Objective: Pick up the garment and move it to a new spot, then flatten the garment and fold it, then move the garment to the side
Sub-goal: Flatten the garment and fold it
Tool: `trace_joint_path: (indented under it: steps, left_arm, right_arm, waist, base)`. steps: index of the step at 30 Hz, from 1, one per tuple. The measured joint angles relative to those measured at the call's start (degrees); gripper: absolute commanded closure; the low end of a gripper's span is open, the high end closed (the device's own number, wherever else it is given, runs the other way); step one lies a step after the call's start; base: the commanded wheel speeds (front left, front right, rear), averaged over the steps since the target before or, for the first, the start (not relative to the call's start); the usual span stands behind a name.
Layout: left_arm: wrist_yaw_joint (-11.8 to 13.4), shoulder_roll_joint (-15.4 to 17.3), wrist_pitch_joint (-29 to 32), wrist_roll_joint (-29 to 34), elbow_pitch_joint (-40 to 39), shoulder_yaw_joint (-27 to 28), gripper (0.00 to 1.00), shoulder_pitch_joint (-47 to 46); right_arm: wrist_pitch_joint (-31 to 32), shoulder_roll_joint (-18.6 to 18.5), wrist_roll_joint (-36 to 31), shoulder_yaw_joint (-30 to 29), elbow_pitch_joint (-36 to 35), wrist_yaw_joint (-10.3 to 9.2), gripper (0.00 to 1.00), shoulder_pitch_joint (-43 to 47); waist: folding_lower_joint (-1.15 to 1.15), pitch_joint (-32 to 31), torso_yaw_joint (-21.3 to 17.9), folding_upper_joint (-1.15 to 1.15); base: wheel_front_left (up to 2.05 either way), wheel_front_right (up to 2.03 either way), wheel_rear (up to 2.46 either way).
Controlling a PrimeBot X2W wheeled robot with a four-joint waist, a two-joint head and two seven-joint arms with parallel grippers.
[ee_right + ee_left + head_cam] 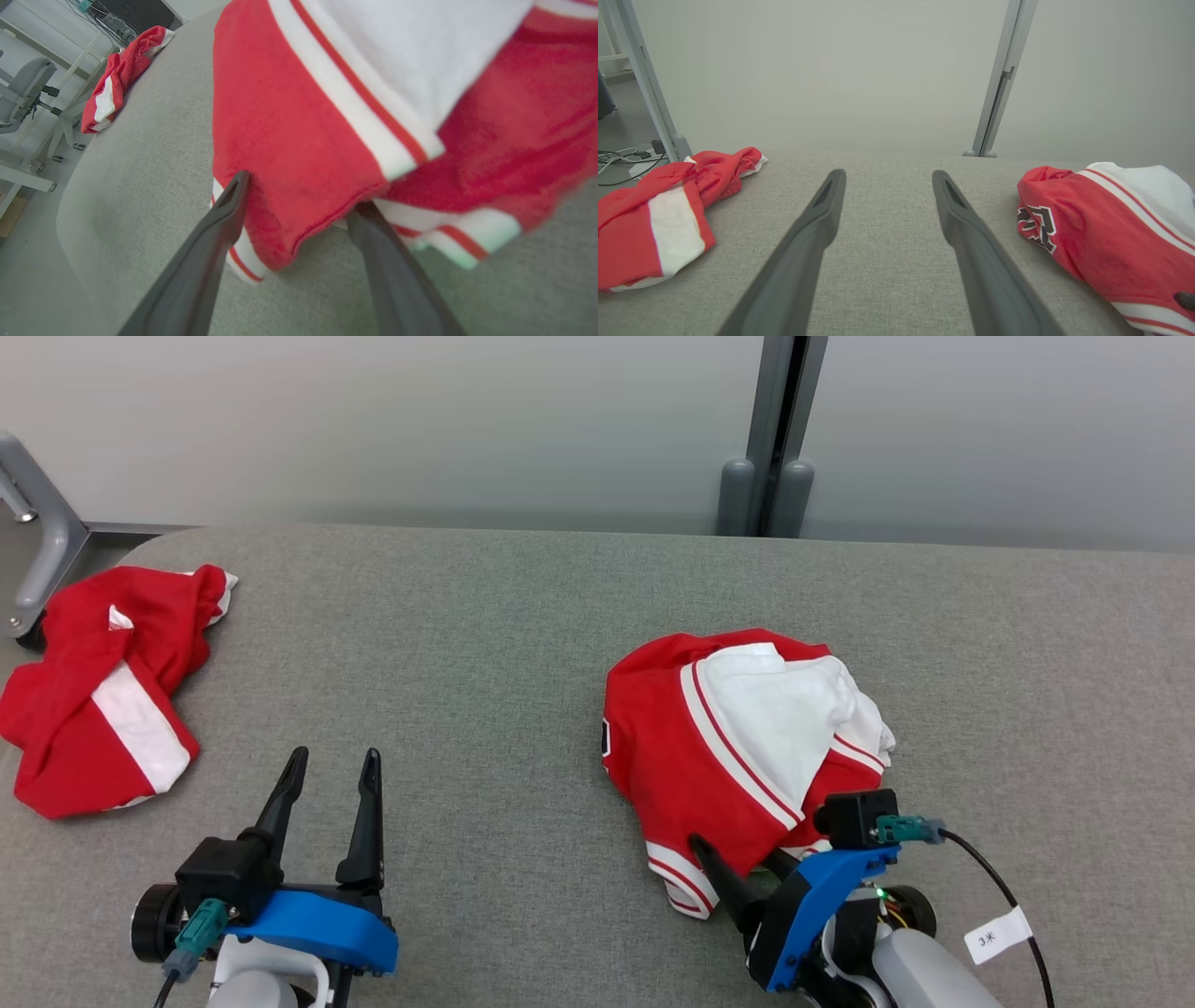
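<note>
You're looking at a crumpled red-and-white cloth (103, 691) lying at the grey fabric tabletop's (485, 644) left edge, grey metal post (780, 429) standing behind.

Looks along the left gripper (887, 176) from 6 o'clock: two dark fingers (803, 252) spread wide, grey table (887, 280) bare between them. Finds a garment (1106, 233) at 3 o'clock, crumpled, red with white stripes and a white panel on top, black-and-white lettering on the side facing the fingers; near the closer finger, apart from it. Finds a second garment (649, 224) at 9 o'clock, bunched, red with a white band. Sees a grey post (999, 84) at 1 o'clock and a frame leg (644, 79) at 10 o'clock against a pale wall (831, 70), cables (621, 161) on the floor beside that leg.
</note>
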Motion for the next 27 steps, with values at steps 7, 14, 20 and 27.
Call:
trace_joint_path:
  steps: [7,14,20,27]
  left_arm:
    - [-0.23,-0.15,-0.02,0.0,0.31,-0.09,0.0,-1.2]
    - [-0.18,-0.05,-0.18,-0.01,-0.49,0.56,0.0,-1.19]
    - [0.11,0.1,-0.18,0.11,-1.92,1.2,0.0,-1.35]
    - [0.23,0.09,-0.19,0.53,-3.19,0.89,0.0,-1.89]
  right_arm:
    - [-5.58,0.02,-0.01,3.82,2.03,0.0,1.0,-4.95]
    - [-6.8,0.0,-3.61,3.97,-5.71,-0.01,1.0,-8.7]
    - [-1.55,0.01,-6.97,7.7,-16.15,0.0,1.0,-18.79]
    - [-1.99,-0.03,-2.52,10.79,-18.93,0.0,1.0,-34.96]
  waist:
    - [0.0,0.46,0.24,0.0]
    - [0.0,-0.01,-0.65,0.0]
    - [0.0,0.82,-1.96,0.0]
    - [0.0,2.2,-1.91,0.0]
  base:
    - [0.0,0.0,0.0]
    - [0.0,0.0,0.0]
    - [0.0,0.0,0.0]
    - [0.0,0.0,0.0]
